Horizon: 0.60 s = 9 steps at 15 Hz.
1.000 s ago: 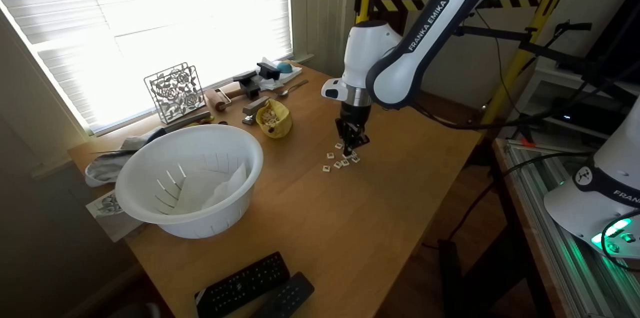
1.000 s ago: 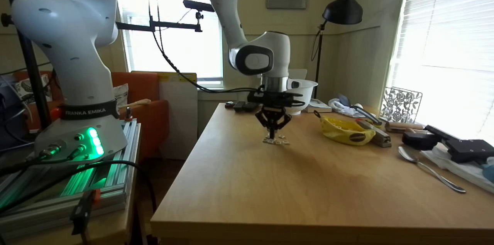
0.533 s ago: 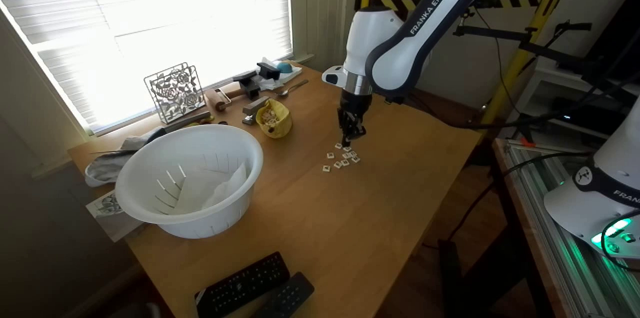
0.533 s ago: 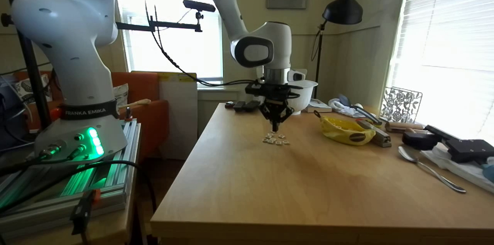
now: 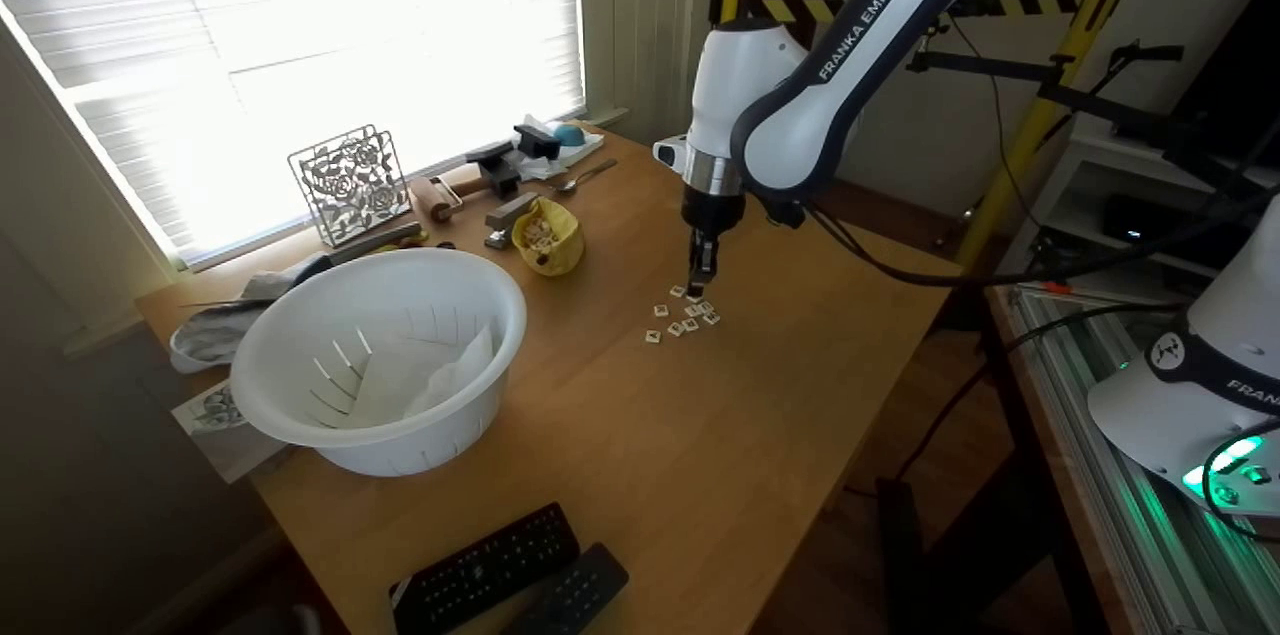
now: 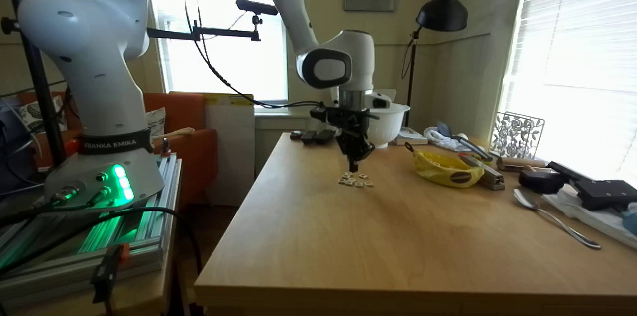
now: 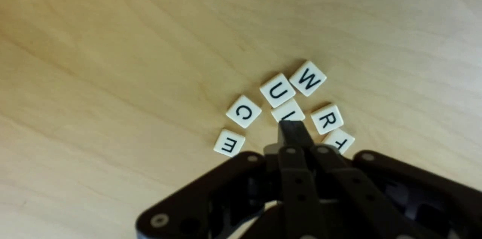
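My gripper (image 7: 295, 130) is shut, its fingertips pressed together with nothing visible between them. Several white letter tiles lie loose on the wooden table beneath it. In the wrist view the tips cover the lower part of the I tile (image 7: 288, 110); whether they touch it I cannot tell. The U tile (image 7: 278, 90) and W tile (image 7: 308, 78) lie just beyond. To one side are the C tile (image 7: 244, 111) and E tile (image 7: 229, 143); opposite sit the R tile (image 7: 327, 119) and the partly hidden T tile (image 7: 339, 140). Both exterior views show the gripper (image 5: 696, 292) pointing down at the cluster.
A yellow pouch (image 5: 549, 237) with more tiles inside stands nearby, beside a stapler-like bar (image 6: 483, 172). A large white bowl (image 5: 400, 260) takes up one table end, with dark remotes (image 5: 487, 570) near it. A spoon (image 6: 557, 220) and black items (image 6: 604, 194) line the window side.
From low among the tiles, my gripper has risen and shifted slightly; over the last half second it has turned about its vertical axis and sunk a little. The tiles show no clear movement.
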{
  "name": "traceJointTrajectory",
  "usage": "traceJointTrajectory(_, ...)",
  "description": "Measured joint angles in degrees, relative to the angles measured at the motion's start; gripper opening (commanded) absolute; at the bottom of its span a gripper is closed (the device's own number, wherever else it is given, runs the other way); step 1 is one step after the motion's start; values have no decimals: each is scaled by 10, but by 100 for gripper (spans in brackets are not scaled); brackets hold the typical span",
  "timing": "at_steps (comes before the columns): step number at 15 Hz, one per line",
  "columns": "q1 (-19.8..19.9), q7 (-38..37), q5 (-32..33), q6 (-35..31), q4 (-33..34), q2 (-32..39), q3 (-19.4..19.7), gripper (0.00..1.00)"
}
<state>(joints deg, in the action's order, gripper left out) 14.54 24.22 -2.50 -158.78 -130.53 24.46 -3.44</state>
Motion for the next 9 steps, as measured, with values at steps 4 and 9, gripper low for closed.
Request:
traceJointTrajectory(4, -5, -76, -2, -5, 0, 10, 4, 0)
traceJointTrajectory(9, -5, -126, -26, -19, 0, 24, 4, 0)
